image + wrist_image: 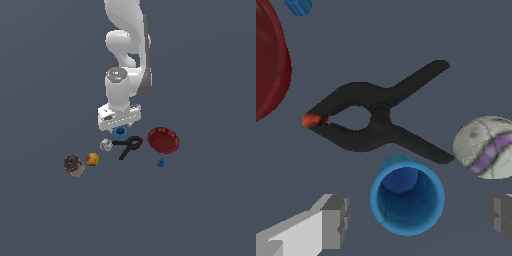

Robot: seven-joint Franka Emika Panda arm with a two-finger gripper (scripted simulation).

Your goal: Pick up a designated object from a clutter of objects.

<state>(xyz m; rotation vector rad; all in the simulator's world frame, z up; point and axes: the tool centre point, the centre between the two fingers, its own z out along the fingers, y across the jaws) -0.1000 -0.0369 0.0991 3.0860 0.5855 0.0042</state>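
Standing upright, blue cup, mouth up; hand open astride.

Light: I see even, soft light and a dim slate ground.
Shadows: none cast that I can make out.
Glare: faint sheen on the white arm.
Focus: both views sharp, renders slightly coarse.

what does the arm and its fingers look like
The arm is glossy white with rounded segments, dark grey bands at the joints and a grey cap on one joint. The gripper has a flat white body; its fingers are blocky grey pads. No cables or markings show.
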